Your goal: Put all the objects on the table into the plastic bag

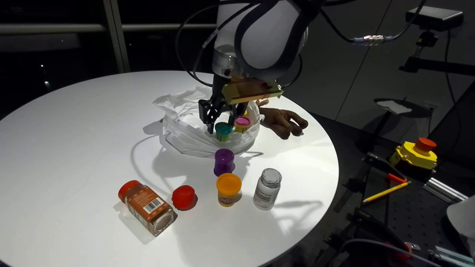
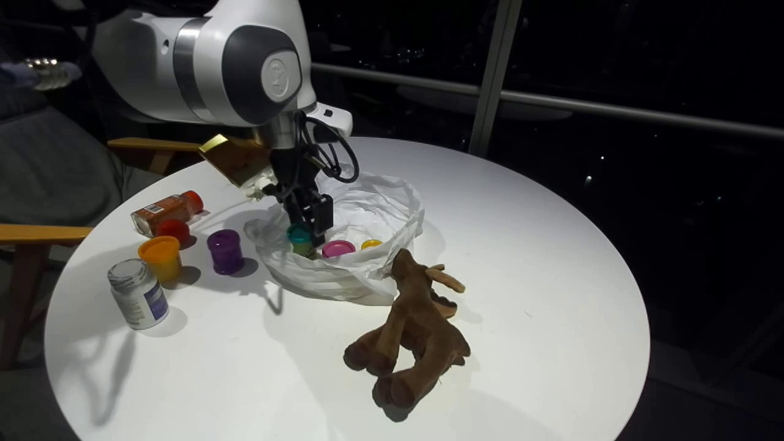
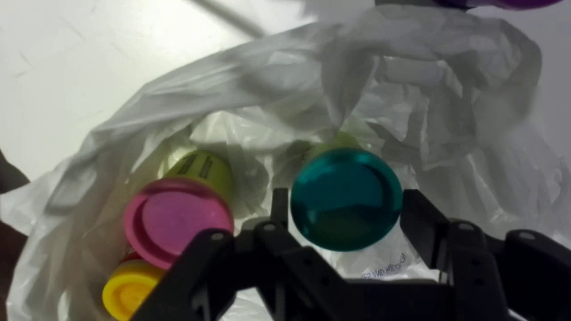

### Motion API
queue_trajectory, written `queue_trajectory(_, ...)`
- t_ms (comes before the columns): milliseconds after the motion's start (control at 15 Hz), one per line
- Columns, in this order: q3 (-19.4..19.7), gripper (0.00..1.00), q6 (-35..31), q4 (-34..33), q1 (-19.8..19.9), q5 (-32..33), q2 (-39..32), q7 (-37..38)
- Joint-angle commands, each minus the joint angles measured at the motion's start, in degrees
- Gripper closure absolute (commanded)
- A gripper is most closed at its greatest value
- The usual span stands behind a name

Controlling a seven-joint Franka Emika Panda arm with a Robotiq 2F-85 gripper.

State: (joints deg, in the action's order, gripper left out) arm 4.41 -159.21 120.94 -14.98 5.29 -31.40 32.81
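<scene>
The plastic bag lies open on the table, the gripper within its mouth, jaws spread. A brown toy lies beside the bag, a red-capped bottle and a grey bottle farther off. In the bag, a green jar sits between the jaws, near a pink jar and a yellow jar; outside are an orange jar, a purple jar and a red ball.

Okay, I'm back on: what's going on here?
The gripper is down in the plastic bag, jaws either side of the teal-lidded jar; whether it grips is unclear. The pink-lidded jar and yellow-lidded jar are inside too. The purple jar, orange jar, grey bottle, red-capped bottle, red ball and brown toy are outside.
</scene>
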Motion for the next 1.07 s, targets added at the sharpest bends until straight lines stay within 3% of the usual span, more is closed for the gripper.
queue_trajectory(0,4.41,0.04,-1.46,0.13,-4.33,1.45,2.39,1.99)
queue_trajectory(133,6.66,0.00,-1.51,1.23,-6.46,2.51,4.63,3.21)
queue_trajectory(267,6.47,0.00,1.57,2.88,-6.87,2.54,8.09,2.50)
queue_trajectory(667,-1.36,0.00,17.72,7.92,-2.54,-1.07,17.90,-1.53)
queue_trajectory(1000,-8.50,0.00,19.76,15.10,0.29,-7.96,23.57,-8.07)
